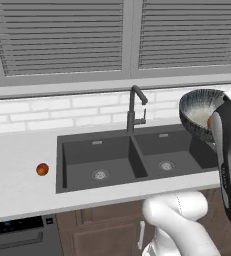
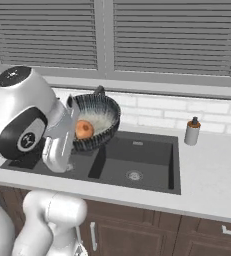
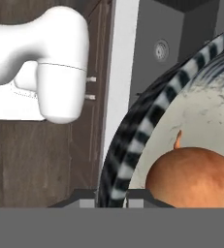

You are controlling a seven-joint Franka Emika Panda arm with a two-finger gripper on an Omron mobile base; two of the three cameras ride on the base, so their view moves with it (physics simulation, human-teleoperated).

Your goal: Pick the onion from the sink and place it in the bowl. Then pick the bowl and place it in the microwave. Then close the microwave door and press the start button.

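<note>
Currently the claw [image 3: 111, 196] is pinched on the rim of the bowl [image 2: 98, 121], one finger outside and one inside the wall, holding it tilted in the air above the sink [image 2: 137, 159]. Just beyond the fingers, the onion [image 2: 84, 129] rests inside the bowl; it is smooth, round and likely to roll. Judged rigid but awkward in a one-sided rim hold, the bowl should be carried level and slowly.

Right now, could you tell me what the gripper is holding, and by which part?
The gripper holds the bowl by its rim, tilted above the sink, onion inside.
</note>
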